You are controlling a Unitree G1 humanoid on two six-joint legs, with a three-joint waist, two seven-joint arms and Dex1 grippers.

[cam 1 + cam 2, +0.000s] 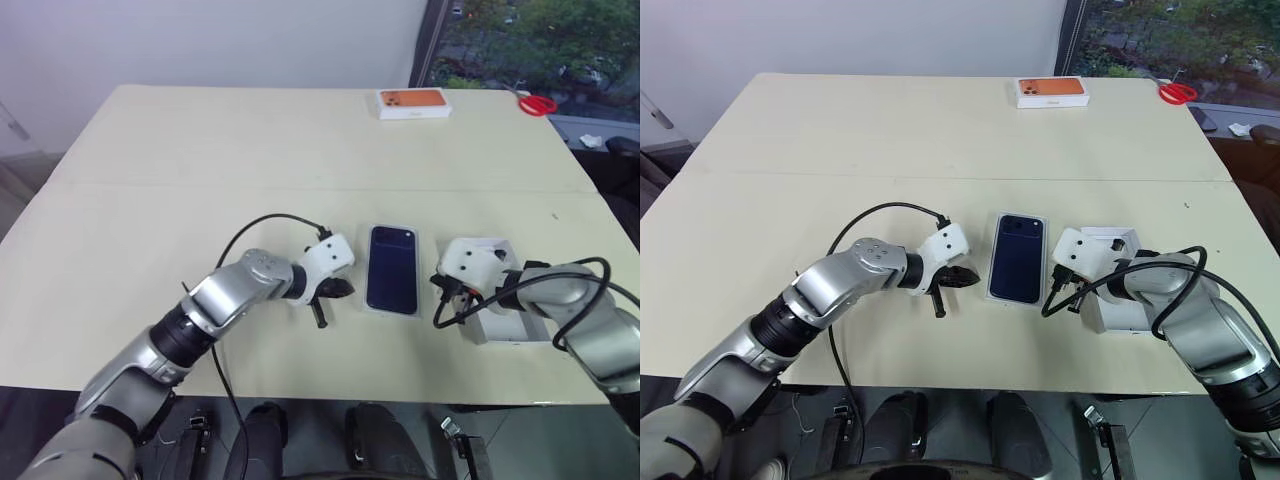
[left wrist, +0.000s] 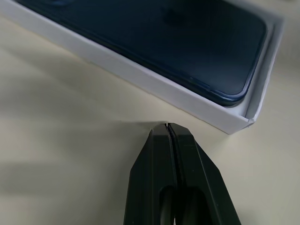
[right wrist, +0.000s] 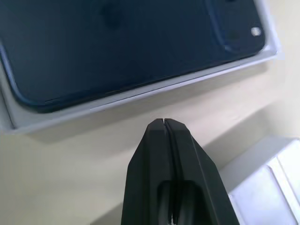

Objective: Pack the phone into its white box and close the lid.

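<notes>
- Centrally, the table [image 1: 200, 150]: a pale cream surface carrying every item listed.
- The lid [image 1: 1120, 312]: white shell near the front edge, to the right of the white box, beneath the right arm.
- The white box [image 1: 391, 312]: shallow tray lying between the two grippers.
- The phone [image 1: 392, 268]: dark navy, lying flat inside the white box, camera block at the far end.
- Left gripper [image 1: 322, 305]: fingers pressed together, empty, just beside the box's left wall.
- Right gripper [image 3: 165, 123]: fingers pressed together, empty, just beside the box's right wall, apart from it.
</notes>
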